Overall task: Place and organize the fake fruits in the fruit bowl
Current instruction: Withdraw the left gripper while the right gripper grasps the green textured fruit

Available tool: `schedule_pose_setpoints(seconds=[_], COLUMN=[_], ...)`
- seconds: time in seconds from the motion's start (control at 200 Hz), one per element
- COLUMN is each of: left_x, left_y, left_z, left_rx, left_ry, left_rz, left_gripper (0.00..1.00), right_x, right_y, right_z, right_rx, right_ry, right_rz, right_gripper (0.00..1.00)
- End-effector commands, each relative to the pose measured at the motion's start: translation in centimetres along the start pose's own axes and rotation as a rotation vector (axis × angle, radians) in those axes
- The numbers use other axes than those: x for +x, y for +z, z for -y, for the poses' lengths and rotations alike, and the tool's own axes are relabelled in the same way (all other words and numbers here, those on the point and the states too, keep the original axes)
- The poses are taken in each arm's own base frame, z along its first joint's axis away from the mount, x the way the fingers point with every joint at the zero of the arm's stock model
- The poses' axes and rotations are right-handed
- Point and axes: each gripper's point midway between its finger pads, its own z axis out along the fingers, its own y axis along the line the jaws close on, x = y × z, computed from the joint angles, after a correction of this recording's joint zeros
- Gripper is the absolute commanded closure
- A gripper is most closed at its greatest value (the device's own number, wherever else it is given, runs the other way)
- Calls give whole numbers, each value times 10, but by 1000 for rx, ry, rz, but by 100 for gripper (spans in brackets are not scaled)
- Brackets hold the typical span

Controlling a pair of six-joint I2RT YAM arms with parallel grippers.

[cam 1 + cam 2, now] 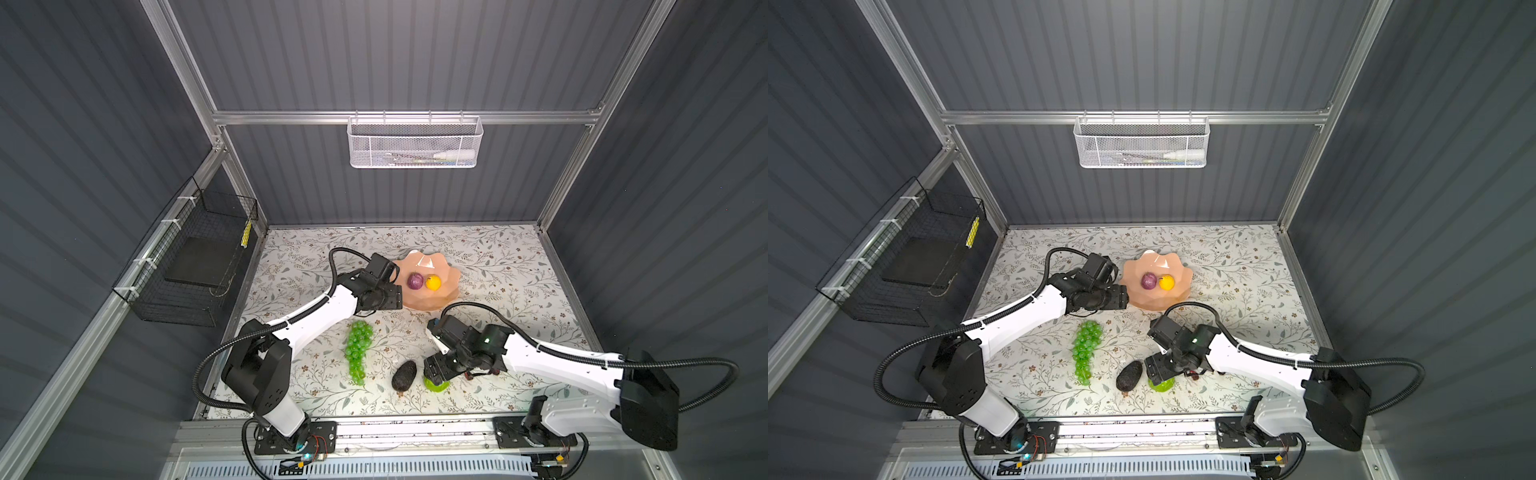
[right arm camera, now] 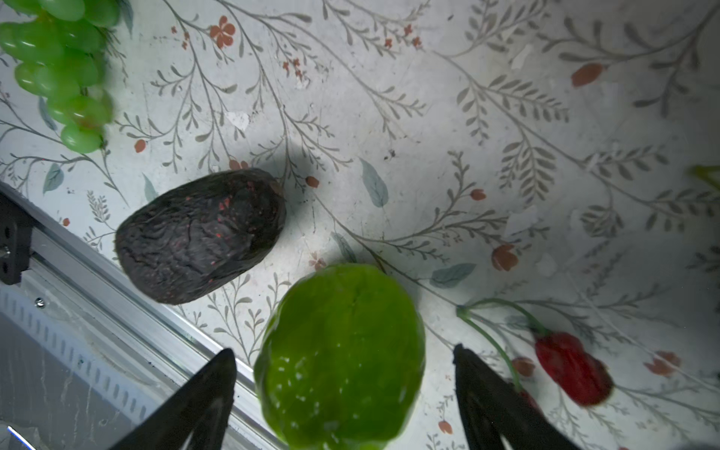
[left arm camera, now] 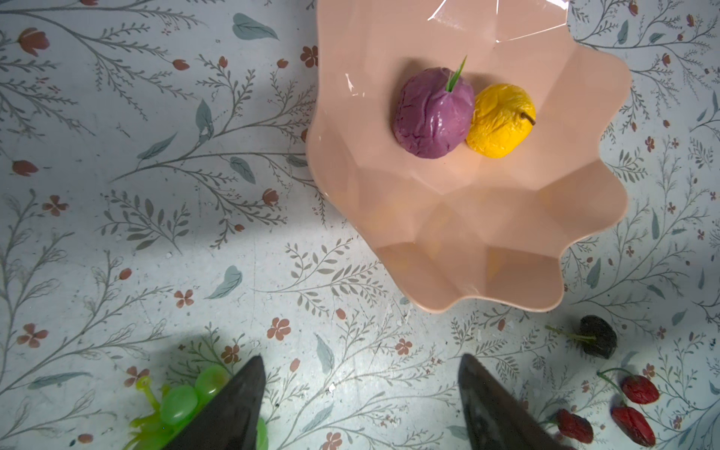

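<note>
The peach-pink fruit bowl [image 1: 451, 275] [image 1: 1183, 275] stands mid-table and holds a purple round fruit [image 3: 432, 113] and a yellow fruit [image 3: 500, 120]. My left gripper [image 3: 360, 389] [image 1: 388, 296] hovers by the bowl's left rim, open and empty. The green grape bunch [image 1: 358, 349] and the dark avocado [image 1: 404, 376] lie on the mat. My right gripper [image 2: 345, 383] [image 1: 436, 374] is open astride the lime-green ball [image 2: 343, 358] [image 1: 1163, 384], with a gap on each side. Red cherries [image 3: 639, 389] [image 2: 570, 366] and a dark cherry [image 3: 598, 337] lie right of the ball.
A white mesh basket [image 1: 413, 143] hangs on the back rail. A black wire basket [image 1: 195, 257] hangs on the left wall. The aluminium front rail [image 2: 97, 272] runs close to the avocado and the ball. Grey walls close in the floral mat [image 1: 498, 257].
</note>
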Motion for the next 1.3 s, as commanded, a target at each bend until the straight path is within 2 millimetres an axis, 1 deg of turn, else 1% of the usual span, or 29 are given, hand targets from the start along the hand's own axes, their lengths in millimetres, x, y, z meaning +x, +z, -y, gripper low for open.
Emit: schedule_pose_setpoints(seconds=[0.0,0.205,0.375,0.46,0.55,0.625,0.725,0.765,0.865,0.92,1.006,1.096,1.146,1.211,1.296], left_x=[1,4,4,4,5,5,2,2,2,2,1,-1,-1,1,7], left_y=[0,0,0,1,2,1,-1,-2,-6,-9,-14,-22,-25,-27,-28], left_z=[4,2,1,0,0,-2,-4,-5,-8,-10,-13,-18,-21,-23,-26], left_rx=[16,12,5,3,0,-8,-18,-23,-32,-37,-52,-74,-85,-88,-89], left_ry=[2,0,3,4,3,3,3,2,-4,-8,-9,-7,-6,-14,-23], left_rz=[-6,-9,-6,-7,-11,-10,1,4,16,23,37,58,63,66,56], left_gripper=[22,21,21,21,21,21,21,21,21,21,21,21,21,21,21], right_x=[6,20,23,23,25,27,23,18,-1,-15,-43,-83,-105,-134,-168], right_y=[9,25,32,32,32,29,19,13,-9,-23,-47,-72,-82,-90,-94], right_z=[-5,-6,-3,-3,-2,-1,1,1,1,3,9,25,37,51,69], right_rx=[-21,-36,-25,-22,-21,-24,-18,-13,-8,0,8,28,38,52,91], right_ry=[9,11,6,1,3,4,-4,-8,-11,-10,-6,18,36,53,64], right_rz=[-44,-115,-132,-133,-137,-130,-94,-68,9,62,149,256,315,382,448], right_gripper=[13,14,20,27,33,36,38,38,39,39,39,39,38,39,39])
